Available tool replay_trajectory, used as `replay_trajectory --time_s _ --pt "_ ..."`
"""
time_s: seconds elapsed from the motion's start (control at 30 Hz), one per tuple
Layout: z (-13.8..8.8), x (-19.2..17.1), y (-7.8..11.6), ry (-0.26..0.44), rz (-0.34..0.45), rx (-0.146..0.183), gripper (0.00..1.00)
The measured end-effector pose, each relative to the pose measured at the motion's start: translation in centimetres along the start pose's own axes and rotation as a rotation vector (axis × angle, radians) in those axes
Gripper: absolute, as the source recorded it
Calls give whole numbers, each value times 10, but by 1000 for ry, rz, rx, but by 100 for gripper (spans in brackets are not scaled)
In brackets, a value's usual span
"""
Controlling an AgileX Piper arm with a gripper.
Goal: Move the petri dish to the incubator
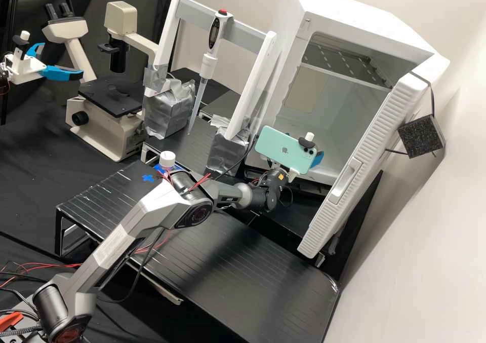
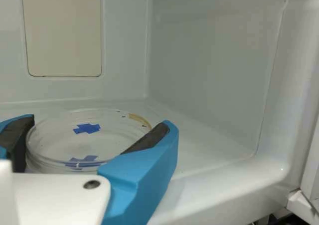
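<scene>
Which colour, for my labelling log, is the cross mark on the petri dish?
The cross mark is blue, clearest in the wrist view.

Microscope (image 1: 114,100) nr pipette (image 1: 208,65) & rack (image 1: 195,14)

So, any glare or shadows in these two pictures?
High view: soft sheen on the flat black platform, darker shadow across it. Wrist view: faint glints on the clear round petri dish, soft highlight on the rounded front edge of the white incubator.

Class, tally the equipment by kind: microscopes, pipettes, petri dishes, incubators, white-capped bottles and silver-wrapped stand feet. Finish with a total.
Microscope: 1
Pipette: 1
Petri dish: 1
Incubator: 1
White-capped bottle: 1
Silver-wrapped stand feet: 2
Total: 7
</scene>
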State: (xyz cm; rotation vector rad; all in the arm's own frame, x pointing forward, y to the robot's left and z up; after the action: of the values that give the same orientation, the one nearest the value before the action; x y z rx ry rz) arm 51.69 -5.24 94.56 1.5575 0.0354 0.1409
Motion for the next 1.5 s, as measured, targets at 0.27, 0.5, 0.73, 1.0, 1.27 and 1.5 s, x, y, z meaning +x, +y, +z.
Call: replay_trajectory --time_s 0.27,0.5,0.73,1.0,1.27,1.5 --pt "0 0 0 2 0 0 100" --pt "0 0 0 2 -1 -1 100" --pt "0 -11 -3 21 -24 -7 100" --pt "2 -45 13 13 -29 -15 100" --pt "3 -99 29 39 13 24 100" --pt "-3 -156 31 74 95 99 100"
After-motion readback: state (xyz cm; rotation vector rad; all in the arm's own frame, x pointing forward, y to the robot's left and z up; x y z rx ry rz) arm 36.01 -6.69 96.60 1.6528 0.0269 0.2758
